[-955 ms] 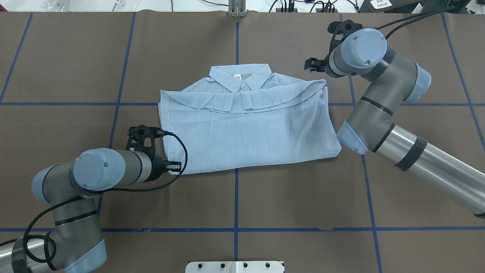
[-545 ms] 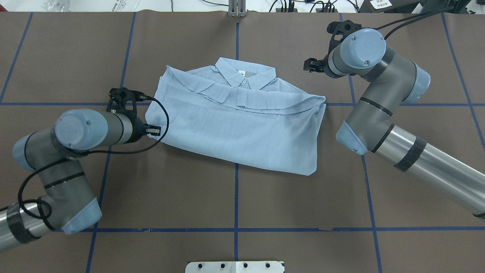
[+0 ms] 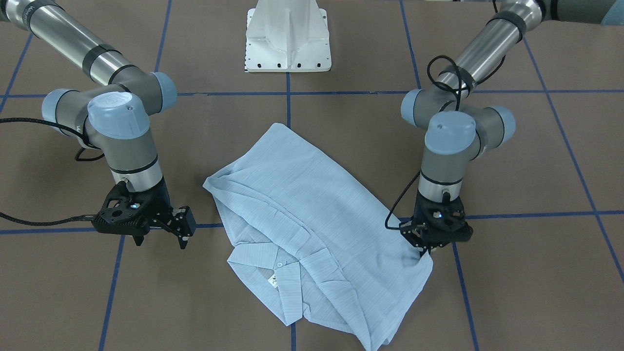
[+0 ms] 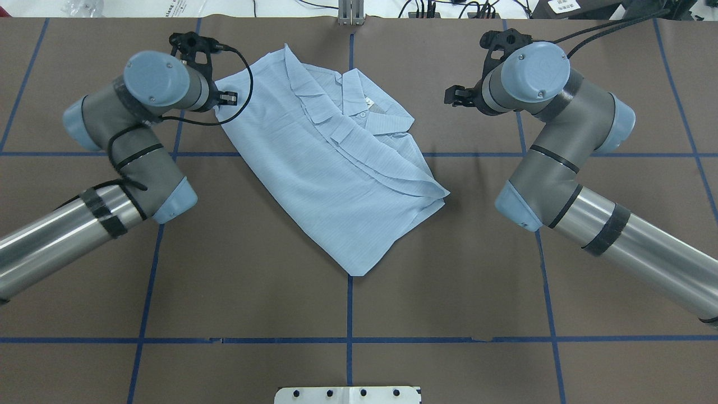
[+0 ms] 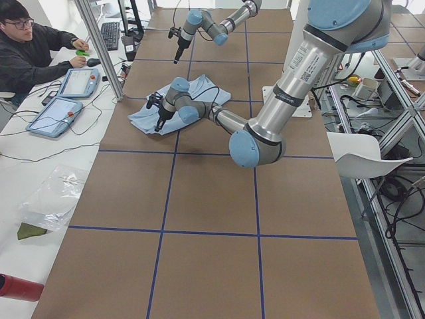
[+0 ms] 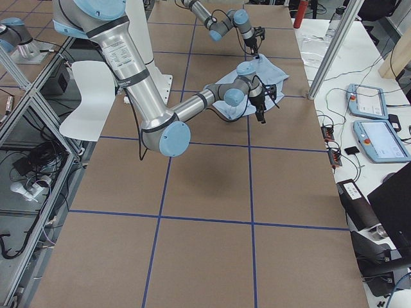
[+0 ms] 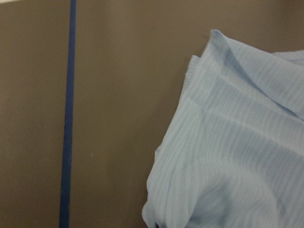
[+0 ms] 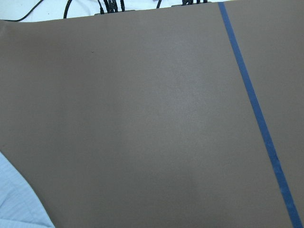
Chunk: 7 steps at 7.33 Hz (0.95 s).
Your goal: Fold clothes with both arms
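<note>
The light blue striped shirt (image 4: 331, 168) lies folded and turned at an angle on the brown table, its collar (image 4: 359, 98) towards the far side. It also shows in the front view (image 3: 302, 219). My left gripper (image 4: 227, 99) is shut on the shirt's far-left corner, and the front view shows it (image 3: 425, 252) pinching the cloth a little above the table. The left wrist view shows the cloth (image 7: 228, 156) close up. My right gripper (image 4: 453, 96) is open and empty, hovering right of the collar, apart from the shirt. The right wrist view shows bare table and one shirt edge (image 8: 16, 204).
The white pedestal base (image 3: 287, 44) stands at the robot's side of the table. Blue tape lines (image 4: 349, 314) cross the brown cover. Cables (image 4: 426, 8) lie along the far edge. An operator (image 5: 26, 53) sits with tablets beyond that edge.
My left gripper has dragged the shirt's corner from the near left to the far left. The shirt has swung clockwise in the overhead view. The right arm has barely moved.
</note>
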Motion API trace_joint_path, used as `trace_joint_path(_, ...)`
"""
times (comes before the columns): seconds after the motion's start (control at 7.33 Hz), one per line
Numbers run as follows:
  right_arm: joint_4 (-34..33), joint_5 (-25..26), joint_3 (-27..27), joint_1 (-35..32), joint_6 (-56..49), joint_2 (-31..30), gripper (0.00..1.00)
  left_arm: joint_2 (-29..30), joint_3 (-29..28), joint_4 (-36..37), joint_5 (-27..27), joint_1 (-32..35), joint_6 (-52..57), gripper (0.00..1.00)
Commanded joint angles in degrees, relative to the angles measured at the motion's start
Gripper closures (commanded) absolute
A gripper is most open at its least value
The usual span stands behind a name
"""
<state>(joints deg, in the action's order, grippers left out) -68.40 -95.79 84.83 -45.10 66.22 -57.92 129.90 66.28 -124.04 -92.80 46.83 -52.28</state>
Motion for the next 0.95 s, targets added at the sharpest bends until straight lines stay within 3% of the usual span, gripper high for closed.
trace_joint_path(0.0,-0.16,-0.01,2.17,1.06,1.18,0.0,0.0,11.65,-20.43,-12.94,-0.45,2.64,0.86,1.0)
trace_joint_path(0.14,-0.07,-0.01,2.35,1.5,2.76,0.35,0.0,12.3,-20.4,-13.15,-1.41,3.0,0.77,1.0)
trace_joint_path(0.27,-0.16,-0.01,2.96,1.85,2.95,0.53,0.0,11.44,-19.1,-13.59,-4.73,4.22,3.56,0.01)
trace_joint_path(0.55,-1.21,0.16,2.53,3.69,7.77,2.18,0.0,1.73,-5.96,-13.77,-13.06,6.33,7.18,0.0)
trace_joint_path(0.82,-5.23,4.27,2.53,8.42,16.36,4.99,0.0,-3.23,1.98,-13.16,-14.96,6.34,6.93,0.0)
